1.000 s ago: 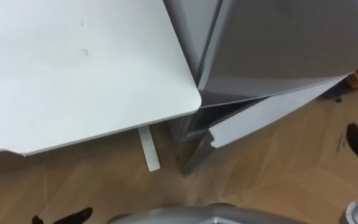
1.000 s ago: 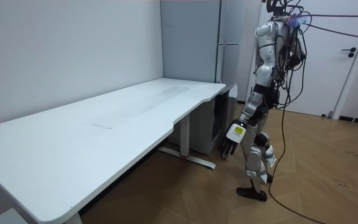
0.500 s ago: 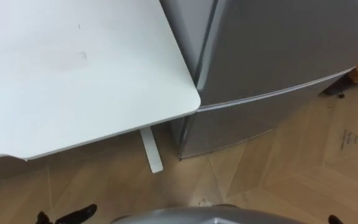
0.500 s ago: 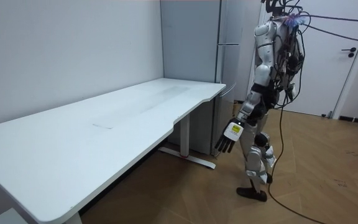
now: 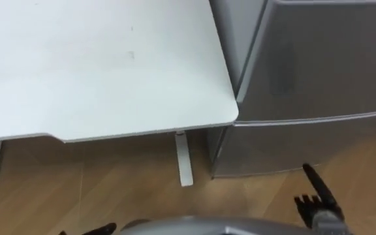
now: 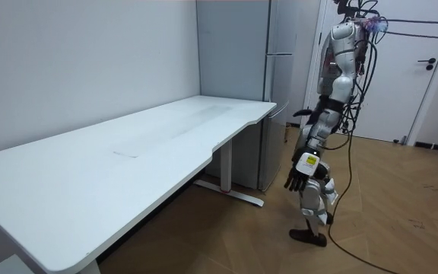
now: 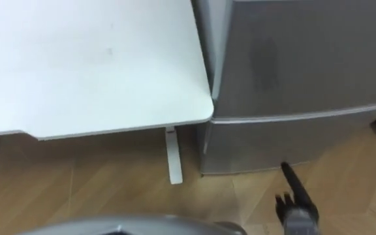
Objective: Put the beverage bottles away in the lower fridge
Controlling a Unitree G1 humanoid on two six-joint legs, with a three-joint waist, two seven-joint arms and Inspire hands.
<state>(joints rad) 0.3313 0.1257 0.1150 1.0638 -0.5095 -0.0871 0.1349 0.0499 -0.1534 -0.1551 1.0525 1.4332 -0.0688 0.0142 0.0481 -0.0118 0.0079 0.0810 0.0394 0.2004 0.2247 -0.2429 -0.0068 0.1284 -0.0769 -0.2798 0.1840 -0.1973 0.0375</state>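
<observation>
The grey fridge (image 5: 325, 65) stands right of the white table, and its lower door (image 5: 305, 147) is shut. My right hand (image 5: 315, 199) is at the lower right, just in front of that door, with dark fingers straight and holding nothing. My left hand (image 6: 301, 169) hangs by my side with relaxed fingers and is empty; its fingertips (image 5: 87, 230) show at the bottom edge. In the room view I stand upright, close in front of the fridge (image 6: 276, 91).
The white table (image 5: 96, 65) fills the left, its rounded corner almost touching the fridge. A white table leg (image 5: 183, 158) stands on the wooden floor (image 5: 109, 183). A white room door (image 6: 424, 68) is behind me at the room view's right.
The lower fridge door was ajar a second ago and is now shut. My right hand has come down in front of it. My left hand stayed by my side; the camera shifted.
</observation>
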